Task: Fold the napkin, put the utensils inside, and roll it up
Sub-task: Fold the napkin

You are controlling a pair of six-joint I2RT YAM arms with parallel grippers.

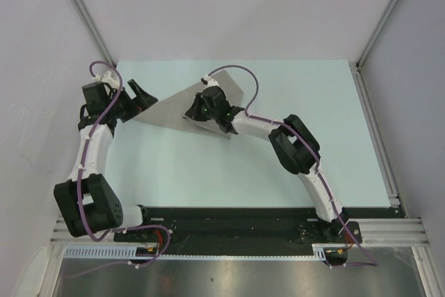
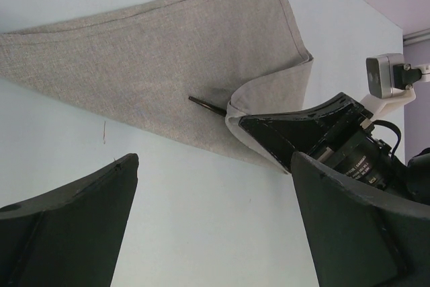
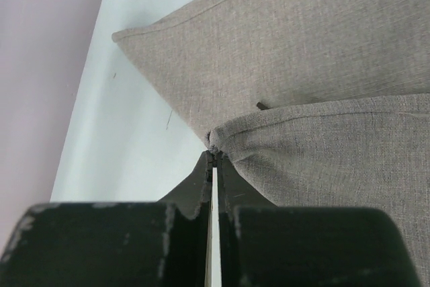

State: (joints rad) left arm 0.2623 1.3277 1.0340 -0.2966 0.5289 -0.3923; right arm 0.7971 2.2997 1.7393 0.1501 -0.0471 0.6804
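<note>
Two tools sat near the far-left corner of the tabletop (image 1: 208,172): the right tool (image 3: 213,159) pinched a napkin (image 1: 167,110) corner folded over the utensil (image 2: 205,104); the left tool (image 1: 141,95) gaped wide, empty, beside the napkin.

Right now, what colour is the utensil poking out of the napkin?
Black; the utensil shows best in the left wrist view, against the grey-beige napkin.
</note>
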